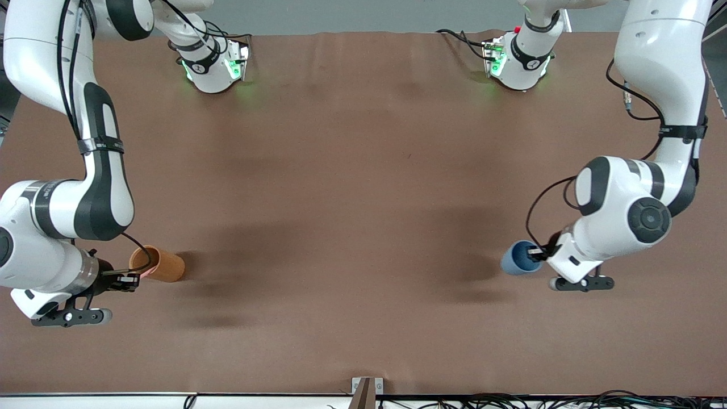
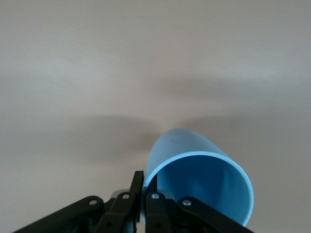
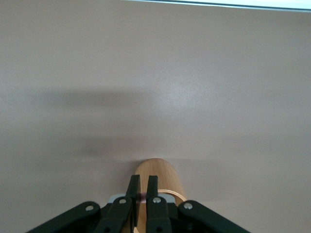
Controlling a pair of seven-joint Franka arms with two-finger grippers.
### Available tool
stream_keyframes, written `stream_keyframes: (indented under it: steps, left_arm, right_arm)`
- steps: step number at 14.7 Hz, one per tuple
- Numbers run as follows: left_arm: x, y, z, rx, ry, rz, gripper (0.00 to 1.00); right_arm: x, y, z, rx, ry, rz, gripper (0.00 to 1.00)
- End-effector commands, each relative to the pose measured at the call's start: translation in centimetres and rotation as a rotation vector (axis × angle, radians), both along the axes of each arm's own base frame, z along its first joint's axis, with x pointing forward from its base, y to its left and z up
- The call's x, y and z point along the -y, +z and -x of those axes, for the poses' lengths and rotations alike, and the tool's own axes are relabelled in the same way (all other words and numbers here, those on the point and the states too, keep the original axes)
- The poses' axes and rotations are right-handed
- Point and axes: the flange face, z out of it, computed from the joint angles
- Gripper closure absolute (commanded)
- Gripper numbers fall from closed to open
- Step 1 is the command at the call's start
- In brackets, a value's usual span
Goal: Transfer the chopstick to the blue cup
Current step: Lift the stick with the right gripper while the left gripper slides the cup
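Observation:
The blue cup (image 1: 514, 262) is held up off the table, toward the left arm's end. My left gripper (image 1: 539, 254) is shut on its rim. In the left wrist view one finger (image 2: 137, 187) lies outside the blue cup (image 2: 204, 187) wall and the other inside. My right gripper (image 1: 128, 279) is at the rim of the orange-brown cup (image 1: 164, 266), toward the right arm's end. In the right wrist view that gripper (image 3: 145, 194) is shut on a small pink bit of the chopstick (image 3: 143, 198), right at the orange-brown cup (image 3: 158, 177). The rest of the chopstick is hidden.
A brown cover (image 1: 352, 199) spans the table between the two cups. Both robot bases (image 1: 216, 68) (image 1: 519, 62) stand along its farthest edge. A metal bracket (image 1: 366, 387) and cables sit at the edge nearest the front camera.

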Motion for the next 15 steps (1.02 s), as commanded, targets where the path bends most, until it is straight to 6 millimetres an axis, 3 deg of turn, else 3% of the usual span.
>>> stream_keyframes:
  steps: [1, 4, 6, 9, 11, 13, 15]
  left_arm:
    - [8.7, 1.2, 2.5, -0.027, 0.101, 0.010, 1.00]
    - [16.4, -0.5, 5.6, -0.051, 0.170, -0.020, 1.00]
    - [21.2, -1.8, 7.4, -0.066, 0.201, -0.005, 1.00]
    - [26.2, -3.0, 9.2, -0.071, 0.248, 0.020, 1.00]
    - [28.2, -4.7, 10.1, -0.057, 0.260, 0.018, 1.00]
    - [28.7, -5.9, 10.2, -0.040, 0.282, 0.010, 0.99]
    - [29.6, -5.9, 10.7, -0.023, 0.275, 0.029, 0.98]
  right_arm:
    - [-0.3, 4.4, 0.6, 0.045, -0.019, 0.004, 0.98]
    - [-1.6, 10.9, 2.8, 0.050, -0.005, -0.004, 0.98]
    - [-1.0, 16.1, 5.2, 0.066, -0.019, -0.014, 0.97]
    - [-0.6, 21.6, 9.6, 0.102, -0.020, -0.031, 0.97]
    - [-0.2, 23.4, 13.1, 0.108, -0.020, -0.043, 0.97]
    - [0.4, 25.0, 16.5, 0.124, -0.026, -0.054, 0.97]
    - [0.8, 24.7, 17.9, 0.155, -0.024, -0.059, 0.97]
